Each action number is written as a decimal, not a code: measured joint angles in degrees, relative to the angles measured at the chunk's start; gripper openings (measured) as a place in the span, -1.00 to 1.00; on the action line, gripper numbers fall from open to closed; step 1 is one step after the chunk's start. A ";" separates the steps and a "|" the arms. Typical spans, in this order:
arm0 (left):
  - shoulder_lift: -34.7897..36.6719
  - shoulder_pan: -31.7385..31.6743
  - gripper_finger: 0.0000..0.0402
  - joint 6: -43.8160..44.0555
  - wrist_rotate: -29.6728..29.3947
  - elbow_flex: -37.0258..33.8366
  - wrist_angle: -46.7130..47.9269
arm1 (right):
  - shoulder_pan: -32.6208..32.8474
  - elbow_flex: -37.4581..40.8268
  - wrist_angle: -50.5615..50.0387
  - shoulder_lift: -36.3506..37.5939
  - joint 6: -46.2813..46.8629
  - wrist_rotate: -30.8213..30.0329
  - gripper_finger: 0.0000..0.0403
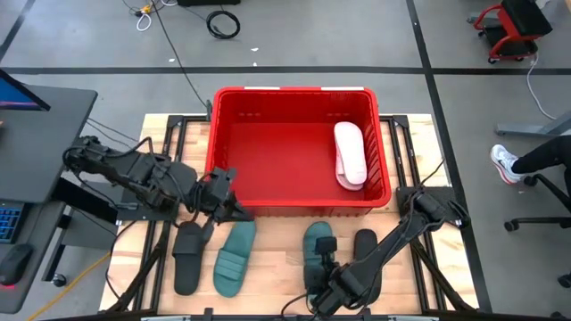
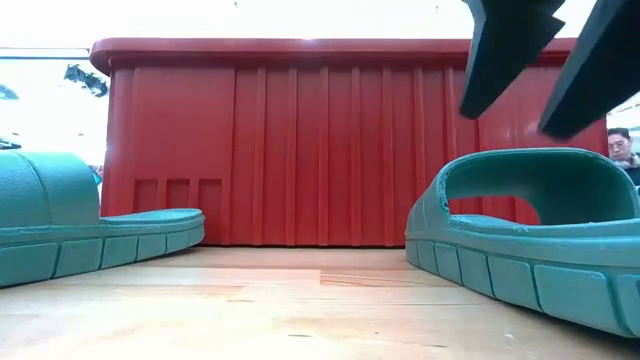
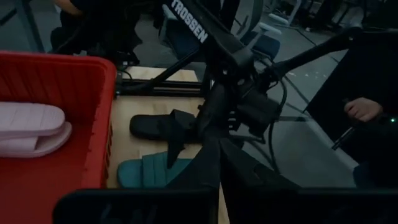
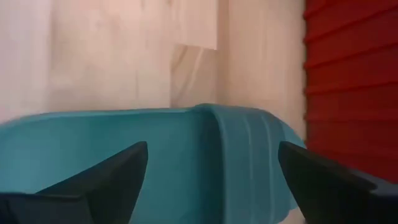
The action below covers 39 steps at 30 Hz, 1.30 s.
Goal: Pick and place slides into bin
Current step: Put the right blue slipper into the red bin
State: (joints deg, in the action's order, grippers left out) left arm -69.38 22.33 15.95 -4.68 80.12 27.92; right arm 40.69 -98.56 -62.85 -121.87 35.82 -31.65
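from above: four slides on the wooden table [image 1: 268, 276] before the red bin [image 1: 299, 147], a black slide [image 1: 188, 258] and teal slide [image 1: 235, 258] to the left, a second teal slide [image 1: 317, 250] and second black slide [image 1: 363, 250] to the right; pale pink slides [image 1: 349, 155], seemingly two stacked, inside the bin. left gripper [image 1: 234, 210] pinched shut, empty, by the bin's front wall. low down: right gripper [image 2: 545, 75] spread wide above that second teal slide's strap. right wrist: fingers [image 4: 112, 174] apart over teal foam.

Wooden table [image 1: 277, 267], red stool [image 1: 510, 28]

Pink slides [image 1: 350, 154] in red bin [image 1: 234, 152]; four others outside.
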 joint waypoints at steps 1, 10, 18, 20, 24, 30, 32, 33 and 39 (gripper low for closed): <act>-0.11 0.61 -0.91 -0.02 -0.91 0.00 -0.08 | 0.02 0.00 -1.33 -0.61 -0.11 -0.59 0.79; -0.07 2.45 -0.95 -1.64 -4.82 0.00 -0.34 | -1.08 0.04 -9.54 -5.26 2.57 -3.00 0.39; -0.07 2.23 -0.91 -3.89 -5.09 0.00 -0.28 | -2.05 0.04 -9.19 -5.24 3.12 -3.29 -0.32; -0.07 2.23 -0.88 -4.58 -5.77 0.00 -0.28 | -2.05 0.04 -9.27 -5.24 3.12 -3.38 -0.57; -0.05 2.23 -0.86 -6.24 -7.38 0.00 -0.26 | -1.63 -0.04 -9.04 -4.17 2.93 -1.37 -0.93; -0.05 1.78 -0.92 -6.75 -8.67 0.02 -0.28 | -0.48 -0.04 -7.32 4.86 1.98 4.75 -0.86; 0.00 1.58 -0.95 -6.75 -8.68 0.02 -0.28 | -0.67 -0.07 -4.99 9.55 0.41 6.76 -0.92; 0.02 1.57 -0.95 -6.75 -8.72 0.02 -0.30 | -0.90 -0.07 -3.51 12.13 -0.27 7.44 -0.94; 0.04 1.57 -0.93 -6.12 -8.71 0.02 -0.34 | -4.03 -0.17 4.89 26.45 -2.23 3.69 -0.92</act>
State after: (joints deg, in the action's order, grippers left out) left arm -69.34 23.90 9.82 -13.39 80.14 27.57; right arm 36.65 -98.74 -57.96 -95.42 33.58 -27.96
